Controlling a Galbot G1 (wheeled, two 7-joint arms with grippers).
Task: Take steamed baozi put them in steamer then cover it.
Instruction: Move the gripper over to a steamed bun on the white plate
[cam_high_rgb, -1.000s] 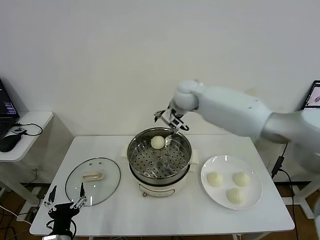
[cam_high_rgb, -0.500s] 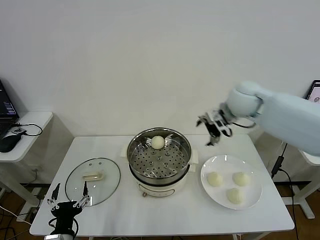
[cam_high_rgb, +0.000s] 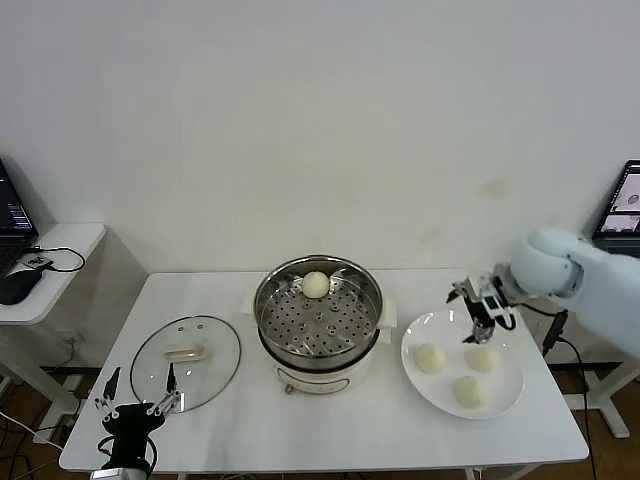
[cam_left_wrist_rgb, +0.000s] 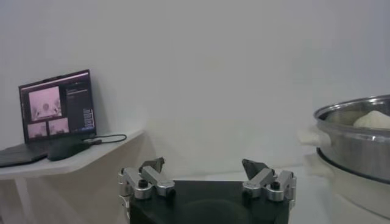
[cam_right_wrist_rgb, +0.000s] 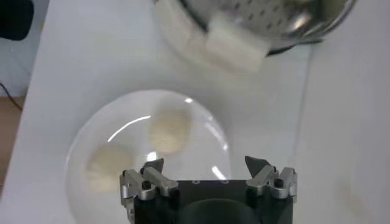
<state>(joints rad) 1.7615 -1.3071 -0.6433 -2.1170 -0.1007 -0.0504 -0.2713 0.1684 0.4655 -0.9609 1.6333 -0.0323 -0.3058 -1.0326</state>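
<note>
Right arm (cam_high_rgb: 590, 280): smooth glossy white shell, rounded at the joint, tapering toward the wrist. A black cable hangs beside it on the right side of the scene (whether it belongs to the arm cannot be told).

Right gripper (cam_high_rgb: 480, 308): black body with silver-grey metal finger links and dark tips. In the right wrist view the gripper (cam_right_wrist_rgb: 207, 167) shows a flat black base block, two silver finger mounts each with a round dark screw head, and dark wedge-shaped fingertips (cam_right_wrist_rgb: 153, 165).

Left gripper (cam_high_rgb: 135, 398): same build, black housing, thin silver fingers with dark tips. The left wrist view repeats the pattern (cam_left_wrist_rgb: 206, 168), black block, paired silver mounts, screws visible.
</note>
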